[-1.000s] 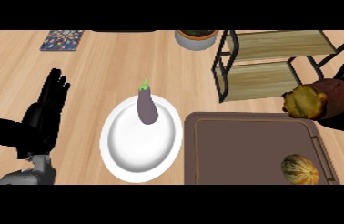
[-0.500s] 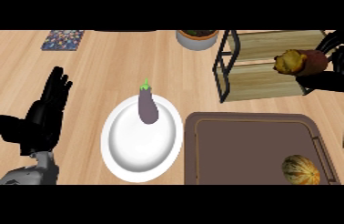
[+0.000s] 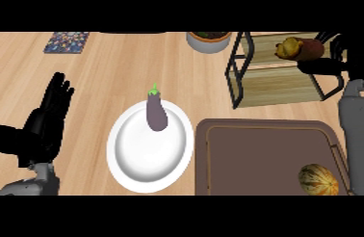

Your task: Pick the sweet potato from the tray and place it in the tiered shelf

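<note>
The sweet potato [image 3: 298, 48], brown with a yellowish end, is over the top level of the tiered shelf [image 3: 274, 84] at the back right. My right hand [image 3: 328, 58] is curled round its right end. The brown tray [image 3: 266, 159] lies at the front right, below the shelf. My left hand [image 3: 46, 118] rests open at the left edge, fingers up, far from the shelf and tray.
A white plate [image 3: 146, 156] with a purple eggplant [image 3: 156, 113] sits in the middle. A striped squash [image 3: 321, 179] lies in the tray's near right corner. A grey pot [image 3: 208, 41] stands at the back, and a patterned mat [image 3: 68, 42] lies at the back left.
My right hand has carried the sweet potato up and away from the tray's far right side to the shelf's top level. The left hand has stayed put.
</note>
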Robot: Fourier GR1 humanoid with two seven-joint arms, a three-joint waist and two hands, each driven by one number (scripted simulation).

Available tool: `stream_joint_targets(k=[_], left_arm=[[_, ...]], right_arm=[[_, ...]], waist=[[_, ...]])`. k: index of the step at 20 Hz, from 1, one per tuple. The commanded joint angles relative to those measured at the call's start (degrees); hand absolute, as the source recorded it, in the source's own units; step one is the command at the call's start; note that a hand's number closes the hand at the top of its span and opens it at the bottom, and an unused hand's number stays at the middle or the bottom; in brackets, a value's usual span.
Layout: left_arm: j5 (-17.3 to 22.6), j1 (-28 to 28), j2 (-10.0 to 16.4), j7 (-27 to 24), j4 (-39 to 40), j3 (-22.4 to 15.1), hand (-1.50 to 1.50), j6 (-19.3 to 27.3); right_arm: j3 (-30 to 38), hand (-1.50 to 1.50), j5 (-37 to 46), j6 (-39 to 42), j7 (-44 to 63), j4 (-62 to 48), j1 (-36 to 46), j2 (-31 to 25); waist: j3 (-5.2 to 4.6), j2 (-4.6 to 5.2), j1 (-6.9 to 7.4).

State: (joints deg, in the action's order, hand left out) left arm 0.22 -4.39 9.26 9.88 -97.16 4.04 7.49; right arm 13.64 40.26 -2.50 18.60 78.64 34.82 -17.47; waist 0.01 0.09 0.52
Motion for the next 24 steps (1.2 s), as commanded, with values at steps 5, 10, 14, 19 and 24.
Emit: stream_joint_targets(k=[5,10,14,19,24], left_arm=[[-0.7,-3.1,-0.3,-0.8,3.5,0.1,0.00,-0.6],[-2.4,0.1,-2.1,-2.2,2.0,-0.8,0.00,0.8],[-3.2,0.5,-1.1,2.9,-3.8,-1.0,0.00,1.3],[0.5,2.6,0.4,0.8,-2.9,1.9,0.00,-2.0],[-2.0,-0.6,-2.0,-0.3,0.9,0.0,0.00,0.1]], right_arm=[[4.8,-1.50,-5.1,-6.1,-6.7,-18.7,8.0,0.7],[5.5,-1.50,-8.2,-5.1,-11.3,-24.1,8.4,-0.7],[6.4,-1.50,-11.3,-3.1,-12.0,-25.1,11.7,-2.4],[9.5,-1.50,-17.3,-1.9,-12.7,-16.8,9.8,-2.9],[12.9,-1.50,-20.1,-3.6,-8.5,-15.1,10.3,-5.9]], waist=[[0.01,0.16,0.19],[0.01,0.11,0.15],[0.02,0.00,0.23],[-0.01,-0.21,-0.27],[-0.02,-0.11,-0.50]])
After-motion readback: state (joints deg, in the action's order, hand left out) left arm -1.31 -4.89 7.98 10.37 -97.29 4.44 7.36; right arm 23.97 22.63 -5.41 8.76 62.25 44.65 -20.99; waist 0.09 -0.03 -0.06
